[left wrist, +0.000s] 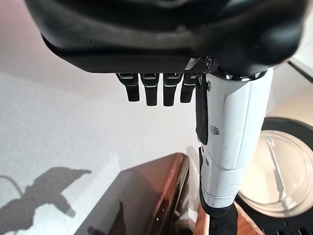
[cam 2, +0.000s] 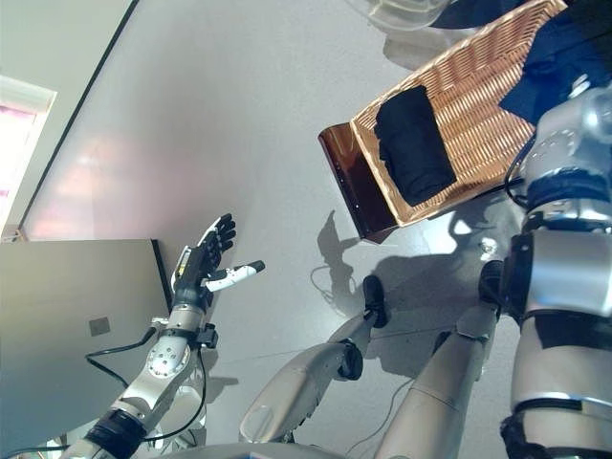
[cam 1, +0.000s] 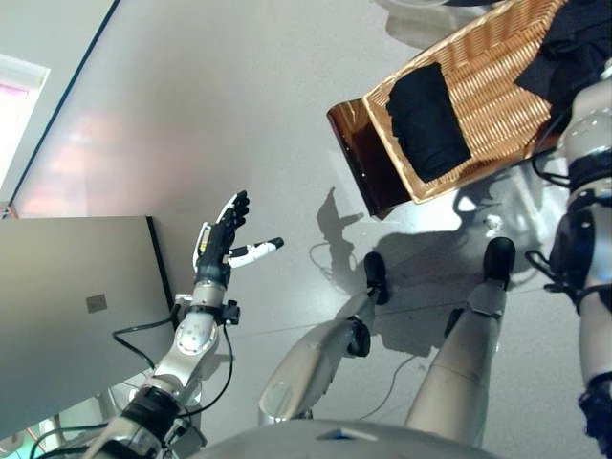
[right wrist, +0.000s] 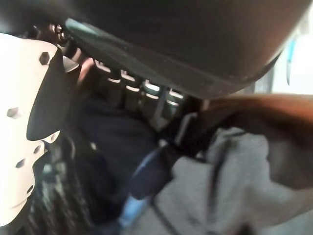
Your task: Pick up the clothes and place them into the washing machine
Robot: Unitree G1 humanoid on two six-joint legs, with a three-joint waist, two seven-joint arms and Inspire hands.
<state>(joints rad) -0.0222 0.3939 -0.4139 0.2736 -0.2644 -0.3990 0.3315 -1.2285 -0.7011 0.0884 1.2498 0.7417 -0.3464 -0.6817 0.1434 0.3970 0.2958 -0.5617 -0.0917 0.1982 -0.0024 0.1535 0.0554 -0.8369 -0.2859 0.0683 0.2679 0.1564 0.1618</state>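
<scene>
- The left hand hung above the grey floor with nothing in it; its fingers were stretched out straight and its white-covered thumb stood apart
- The right hand was reaching into the far end of the wicker basket, down among dark clothes; whether its fingers had closed on the cloth could not be told
- A folded black garment lay inside the basket near its left end, apart from the darker heap at the far end
- The basket stood on a brown stand ahead of the robot
- A round glass washing machine door showed just beyond the basket in the left wrist view
- A grey cabinet stood beside the left arm
</scene>
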